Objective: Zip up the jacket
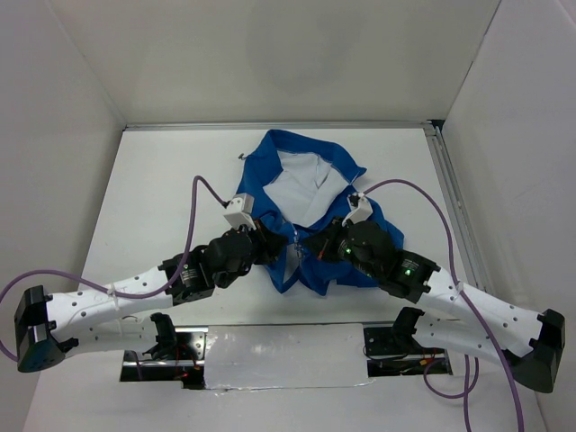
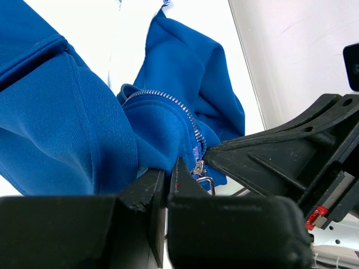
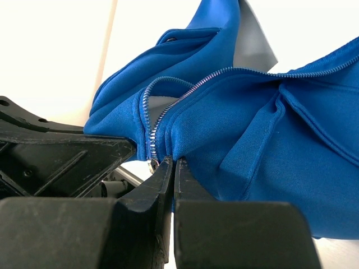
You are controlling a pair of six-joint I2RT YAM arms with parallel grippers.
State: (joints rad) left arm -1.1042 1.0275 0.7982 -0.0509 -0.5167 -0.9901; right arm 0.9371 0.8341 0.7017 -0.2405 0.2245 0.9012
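Blue jacket (image 3: 252,140) fabric sits pinched in our left gripper (image 2: 165,179) and right gripper (image 3: 173,168), both clamped beside the slider (image 2: 199,168); if we pull unevenly, we risk jamming it.

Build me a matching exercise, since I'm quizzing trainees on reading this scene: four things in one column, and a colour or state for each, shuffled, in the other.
Column one:
1. jacket
2. inner lining
3. zipper teeth
4. right end effector

Column two:
A. white
B. silvery metal
C. shut on blue fabric beside the zipper
D. royal blue

Pairs: 1-D, 2-A, 3-B, 4-C.
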